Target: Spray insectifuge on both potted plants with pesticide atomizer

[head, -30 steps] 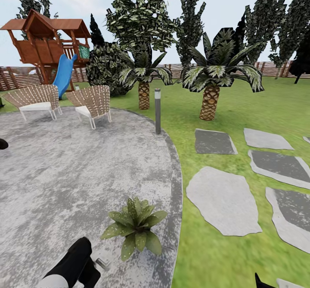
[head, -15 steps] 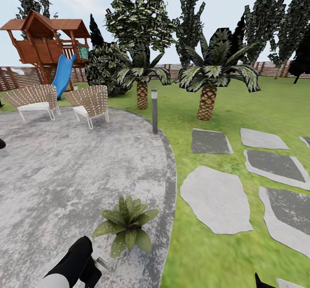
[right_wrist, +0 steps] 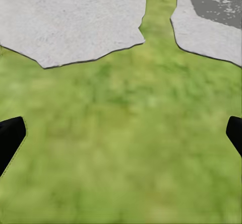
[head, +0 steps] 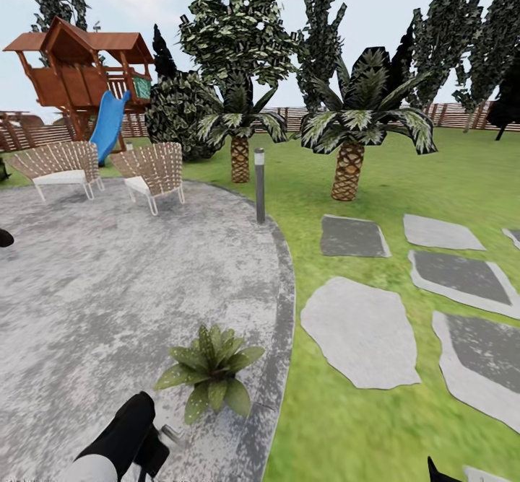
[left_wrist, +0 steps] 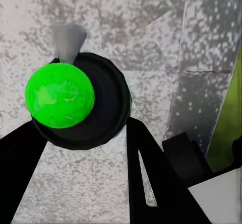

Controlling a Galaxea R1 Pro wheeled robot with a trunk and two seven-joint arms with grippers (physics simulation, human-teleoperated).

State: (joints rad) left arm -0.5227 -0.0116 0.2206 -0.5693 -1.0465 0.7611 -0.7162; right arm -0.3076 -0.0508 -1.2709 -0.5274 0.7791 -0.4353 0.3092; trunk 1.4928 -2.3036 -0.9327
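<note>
Glossy black left hand (left_wrist: 75,148) with flat tapered fingers (left_wrist: 151,178)

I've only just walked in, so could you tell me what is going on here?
The robot stands in a garden with its left hand closed around the pesticide atomizer, a dark bottle with a green mark and a pale spray nozzle. In the head view that hand sits just short of a small potted plant near the edge of the round paved patio. The right hand hangs open and empty above the lawn beside grey stepping slabs. No spray is visible.
</note>
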